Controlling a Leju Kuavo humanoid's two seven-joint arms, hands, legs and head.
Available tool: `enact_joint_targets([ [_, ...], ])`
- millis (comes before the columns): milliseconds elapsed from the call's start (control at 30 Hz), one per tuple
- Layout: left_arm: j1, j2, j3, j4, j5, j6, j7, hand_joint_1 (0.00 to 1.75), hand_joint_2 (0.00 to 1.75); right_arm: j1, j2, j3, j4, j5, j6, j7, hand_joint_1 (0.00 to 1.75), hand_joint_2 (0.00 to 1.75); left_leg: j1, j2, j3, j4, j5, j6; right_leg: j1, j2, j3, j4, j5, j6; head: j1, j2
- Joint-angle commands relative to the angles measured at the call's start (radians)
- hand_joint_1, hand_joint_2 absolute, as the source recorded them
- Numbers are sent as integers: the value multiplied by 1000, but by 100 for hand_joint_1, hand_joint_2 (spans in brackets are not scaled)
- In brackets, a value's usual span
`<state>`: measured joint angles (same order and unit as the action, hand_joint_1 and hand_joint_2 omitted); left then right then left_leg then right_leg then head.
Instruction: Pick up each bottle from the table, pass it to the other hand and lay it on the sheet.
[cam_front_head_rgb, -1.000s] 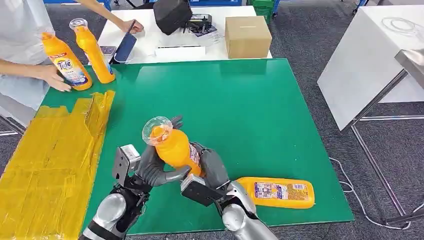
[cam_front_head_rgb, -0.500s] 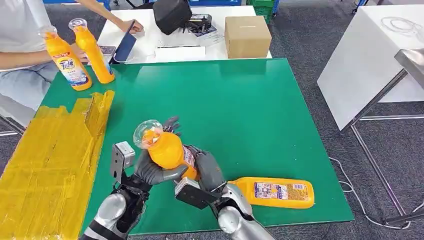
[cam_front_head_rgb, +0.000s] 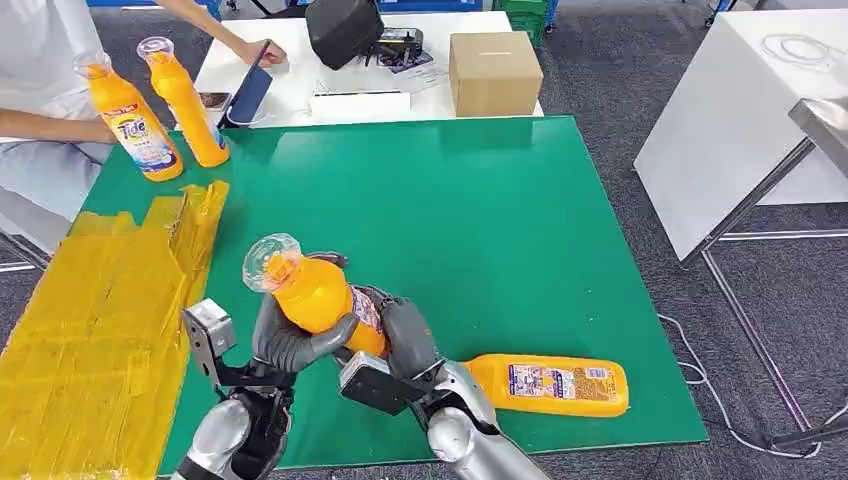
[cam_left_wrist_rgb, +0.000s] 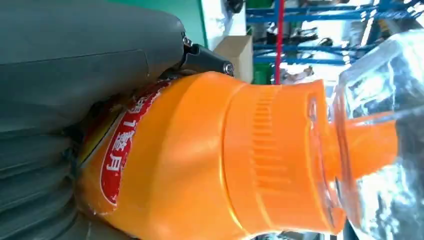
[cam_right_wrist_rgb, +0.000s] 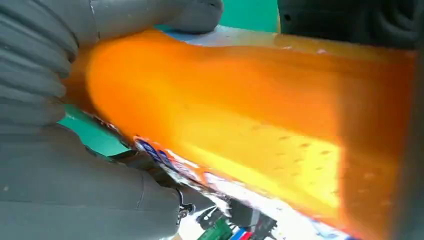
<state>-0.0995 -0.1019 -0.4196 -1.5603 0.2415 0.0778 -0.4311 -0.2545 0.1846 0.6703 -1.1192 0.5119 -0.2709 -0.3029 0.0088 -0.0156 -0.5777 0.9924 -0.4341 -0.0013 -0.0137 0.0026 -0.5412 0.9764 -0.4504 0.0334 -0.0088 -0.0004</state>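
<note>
An orange bottle with a clear cap is held above the green mat near its front edge, tilted with the cap up and toward the yellow sheet. My left hand grips its upper body while my right hand wraps its lower part. The left wrist view has the bottle's shoulder and cap up close; the right wrist view has its orange body between grey fingers. A second orange bottle lies on its side at the mat's front right.
Two more orange bottles stand at the mat's far left corner, a person's hand beside them. A cardboard box and a black bag sit on the white table behind. A white table stands to the right.
Both hands have carried the bottle left toward the yellow sheet, tilting its cap further left. The person's hand has let go of the Tide bottle and drawn back.
</note>
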Motion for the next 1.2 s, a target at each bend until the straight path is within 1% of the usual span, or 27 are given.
enact_joint_targets([
  [33, -29, -10, 36, -37, 10, 31, -26, 175, 175, -21, -36, 4, 64, -39, -17, -11, 175, 175, 1, 0, 3, 0, -1, 0, 1, -2, 4, -2, 0, -1, -1, 0],
  [100, -29, -8, 31, -30, 4, 35, -28, 175, 175, -18, -39, -5, 55, -47, -26, -14, 175, 175, 0, -1, 1, 0, 0, 0, 1, -2, 2, -1, 0, -1, 0, 0],
  [233, -30, 2, 19, -22, -21, 47, -42, 175, 175, -6, -48, -30, 22, -65, -48, -24, 175, 175, 1, -1, 3, 0, -1, 1, 1, -3, 4, -2, -1, -1, 0, 0],
  [267, -33, 8, 15, -19, -45, 62, -51, 175, 175, 1, -52, -41, 1, -70, -63, -33, 80, 175, 0, -1, 2, -1, 0, 0, 1, -3, 3, -2, -1, -1, 0, 0],
  [300, -36, 15, 13, -17, -70, 77, -55, 175, 175, 7, -54, -47, -13, -73, -72, -41, 80, 175, 1, -2, 3, -1, -1, 1, 1, -3, 5, -2, -1, -1, 0, 0],
  [333, -40, 24, 11, -14, -97, 92, -58, 175, 175, 16, -57, -55, -38, -77, -81, -45, 0, 175, 1, -2, 2, 0, 0, 0, 1, -4, 4, -2, -1, -1, 0, 0],
  [400, -56, 46, 17, -8, -167, 136, -73, 175, 175, 37, -68, -74, -105, -88, -104, -69, 0, 175, 1, -2, 3, 0, 0, 0, 1, -4, 4, -2, -1, -1, 0, 0],
  [467, -84, 78, 35, 13, -457, 356, -107, 175, 175, 71, -79, -96, -211, -106, -128, -109, 0, 175, 1, -3, 3, 0, -1, 0, 1, -4, 4, -2, -1, -1, 0, 0],
  [500, -86, 83, 49, 15, -456, 353, -108, 175, 175, 85, -87, -97, -255, -105, -120, -96, 0, 175, 0, -2, 1, 0, 0, 0, 0, -3, 2, -1, -1, -1, 0, 0],
  [533, -97, 101, 59, 38, -650, 465, -89, 175, 175, 96, -87, -105, -288, -112, -129, -114, 0, 175, 0, -2, 1, 0, 0, 0, 1, -3, 2, 0, -1, -1, 0, 0],
  [567, -114, 119, 77, 72, -866, 558, -27, 175, 175, 113, -96, -115, -343, -117, -145, -131, 0, 175, 1, -1, 1, 0, -1, 0, 1, -2, 2, 0, -1, -1, 0, 0],
  [600, -119, 122, 88, 77, -864, 560, -29, 175, 175, 124, -104, -118, -377, -117, -144, -126, 0, 175, 0, -1, 0, 0, 0, 0, 0, -1, 0, 0, 0, -1, 0, 0],
  [700, -122, 123, 92, 82, -864, 558, -30, 175, 175, 127, -107, -119, -388, -117, -139, -121, 0, 175, 0, -2, 1, 0, 0, 0, 0, -3, 2, -1, -1, -1, 0, 0],
  [733, -124, 124, 99, 98, -947, 595, -9, 175, 175, 130, -106, -122, -391, -121, -143, -128, 0, 175, 1, -2, 3, 0, -1, 0, 1, -3, 4, -1, -1, -2, 0, 0],
  [767, -132, 131, 122, 131, -1128, 620, 71, 175, 175, 140, -108, -131, -419, -142, -153, -155, 0, 175, 1, -2, 2, 0, -1, 0, 1, -3, 4, -1, -1, -1, 0, 0],
  [800, -143, 143, 128, 156, -1197, 619, 110, 175, 175, 152, -116, -137, -452, -150, -158, -162, 0, 175, 1, -1, 2, -1, 0, 0, 1, -2, 3, -1, 0, -1, 0, 0],
  [833, -156, 164, 161, 196, -1351, 620, 178, 175, 175, 164, -125, -144, -493, -171, -154, -169, 0, 175, 0, 0, 1, -1, 0, 0, 0, -1, 2, -1, 0, -1, 0, 0],
  [867, -169, 181, 209, 231, -1528, 620, 234, 175, 175, 176, -136, -152, -537, -181, -148, -169, 0, 175, 1, 0, 3, -1, -1, 0, 1, -2, 4, -1, -1, -1, 0, 0],
  [900, -177, 194, 231, 259, -1590, 620, 255, 175, 175, 183, -144, -158, -563, -188, -146, -171, 0, 175, 1, 0, 4, -1, -1, 0, 1, -2, 5, -2, -1, -2, 0, 0],
  [933, -195, 220, 242, 334, -1652, 620, 288, 175, 175, 189, -148, -168, -585, -192, -148, -171, 0, 175, 0, -1, 2, -1, 0, 0, 0, -2, 2, 0, 0, -1, 0, 0],
  [967, -224, 257, 231, 422, -1657, 613, 303, 175, 175, 194, -152, -177, -607, -204, -141, -174, 0, 175, 0, -1, 3, -1, 0, 0, 1, -2, 4, -1, -1, -2, 0, 0],
  [1000, -246, 278, 228, 481, -1679, 581, 330, 175, 175, 196, -151, -186, -618, -208, -140, -177, 0, 175, 0, 0, 3, -1, 0, 0, 0, -1, 3, -1, 0, -1, 0, 0],
  [1033, -274, 309, 209, 541, -1752, 546, 374, 175, 175, 199, -148, -196, -630, -205, -142, -181, 0, 175, 0, 1, 4, -2, 0, 0, 1, -1, 5, -2, 0, -2, 0, 0],
  [1067, -299, 322, 198, 592, -1787, 534, 402, 175, 175, 198, -147, -201, -635, -205, -138, -180, 0, 175, 0, -1, 3, -2, 0, 0, 0, -2, 4, -1, 0, -1, 0, 0],
  [1133, -313, 326, 193, 618, -1784, 525, 404, 175, 175, 196, -144, -202, -633, -205, -135, -180, 0, 175, 0, 0, 2, -1, 0, 0, 0, -1, 1, 0, 0, -1, 0, 0],
  [1167, -338, 338, 176, 658, -1797, 468, 417, 175, 175, 193, -142, -204, -631, -206, -131, -180, 0, 175, 1, 0, 3, -1, 0, 0, 1, -1, 2, -1, 0, -2, 0, 0],
  [1200, -349, 346, 172, 675, -1809, 451, 425, 175, 175, 191, -141, -203, -628, -206, -129, -180, 0, 175, 2, 0, 4, -1, 0, -1, 2, -1, 4, -1, 0, -2, 0, 0],
])
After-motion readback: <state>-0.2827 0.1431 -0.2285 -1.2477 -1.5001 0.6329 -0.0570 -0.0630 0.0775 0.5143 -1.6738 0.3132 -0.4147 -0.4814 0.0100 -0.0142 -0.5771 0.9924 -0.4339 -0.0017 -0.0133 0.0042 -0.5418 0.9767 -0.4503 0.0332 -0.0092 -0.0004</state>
